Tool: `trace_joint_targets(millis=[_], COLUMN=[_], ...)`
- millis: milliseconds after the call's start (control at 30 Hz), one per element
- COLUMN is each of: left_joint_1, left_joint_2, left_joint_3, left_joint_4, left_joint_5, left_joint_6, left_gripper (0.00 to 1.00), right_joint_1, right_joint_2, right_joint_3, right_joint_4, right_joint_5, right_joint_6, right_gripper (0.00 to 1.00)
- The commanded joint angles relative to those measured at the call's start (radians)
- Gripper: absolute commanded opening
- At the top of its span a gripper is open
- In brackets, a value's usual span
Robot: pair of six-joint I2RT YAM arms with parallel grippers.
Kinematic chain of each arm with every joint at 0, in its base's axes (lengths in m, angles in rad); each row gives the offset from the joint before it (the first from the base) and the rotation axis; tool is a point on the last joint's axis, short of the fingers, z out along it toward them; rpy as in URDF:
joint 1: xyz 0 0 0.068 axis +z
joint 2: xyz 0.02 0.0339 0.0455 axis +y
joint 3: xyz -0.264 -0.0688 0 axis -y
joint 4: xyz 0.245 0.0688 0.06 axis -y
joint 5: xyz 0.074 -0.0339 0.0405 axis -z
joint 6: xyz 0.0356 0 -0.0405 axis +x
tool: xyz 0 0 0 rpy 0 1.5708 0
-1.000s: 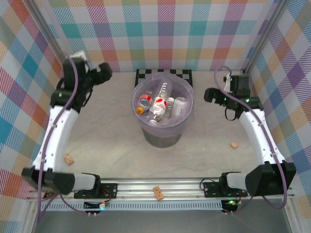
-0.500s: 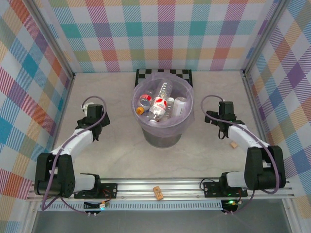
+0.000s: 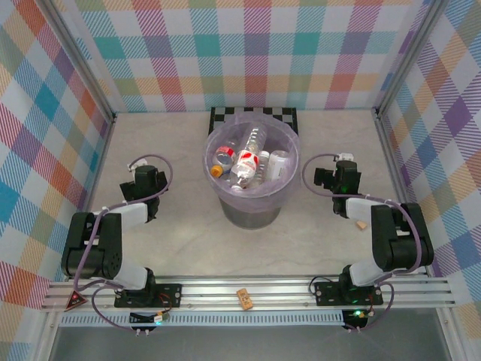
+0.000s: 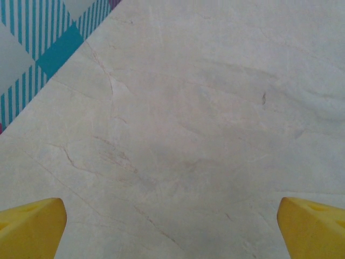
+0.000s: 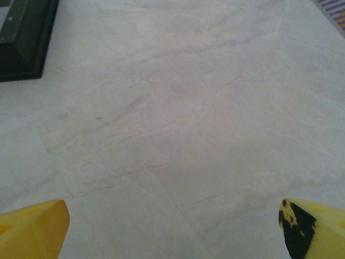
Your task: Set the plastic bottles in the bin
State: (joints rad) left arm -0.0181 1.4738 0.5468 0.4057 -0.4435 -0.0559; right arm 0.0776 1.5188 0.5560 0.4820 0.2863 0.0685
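Looks like the wrap-up step: every bottle I can see is among the bottles (image 3: 244,162) in the bin (image 3: 248,216), which stands between the two claws. Left gripper (image 4: 172,229) is spread wide, empty, bare table (image 4: 188,108) ahead. Right gripper (image 5: 172,229) is the same. My read on the next move: nothing to pick, just park.

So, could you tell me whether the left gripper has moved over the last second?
Yes. The left gripper has drawn back toward the table's near edge, from about level with the far rim of the bin to about level with its near rim.
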Motion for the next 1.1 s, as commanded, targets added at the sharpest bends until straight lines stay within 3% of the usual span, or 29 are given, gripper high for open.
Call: trace_joint_targets(millis=[0,167,633,733,800,933,1067], left_joint_1=[0.016,0.017,-0.014,-0.025,-0.053,-0.144,-0.142], left_joint_2=[-0.01,-0.012,-0.06,-0.006,0.046,0.092,0.069], left_joint_3=[-0.016,-0.018,-0.034,-0.059,0.003,-0.015,-0.08], left_joint_4=[0.087,0.091,0.075,0.218,0.146,0.244,0.333], left_joint_5=[0.04,0.073,0.11,0.153,0.116,0.003,-0.01], left_joint_6=[0.024,0.036,0.016,-0.014,0.0,0.081,0.064], left_gripper=[1.0,1.0,1.0,1.0,1.0,1.0,1.0], right_joint_1=[0.0,-0.003,-0.006,-0.014,-0.035,-0.031,-0.034], right_joint_2=[-0.007,-0.028,-0.028,-0.023,0.033,0.016,0.021], right_joint_3=[-0.037,-0.107,-0.116,-0.12,-0.17,-0.16,-0.162], right_joint_4=[0.125,0.247,0.264,0.272,0.422,0.375,0.385], right_joint_5=[-0.036,-0.064,-0.079,-0.107,-0.139,-0.141,-0.145], right_joint_6=[-0.036,-0.046,-0.047,-0.045,-0.039,-0.04,-0.038], right_gripper=[0.99,1.0,1.0,1.0,1.0,0.99,1.0])
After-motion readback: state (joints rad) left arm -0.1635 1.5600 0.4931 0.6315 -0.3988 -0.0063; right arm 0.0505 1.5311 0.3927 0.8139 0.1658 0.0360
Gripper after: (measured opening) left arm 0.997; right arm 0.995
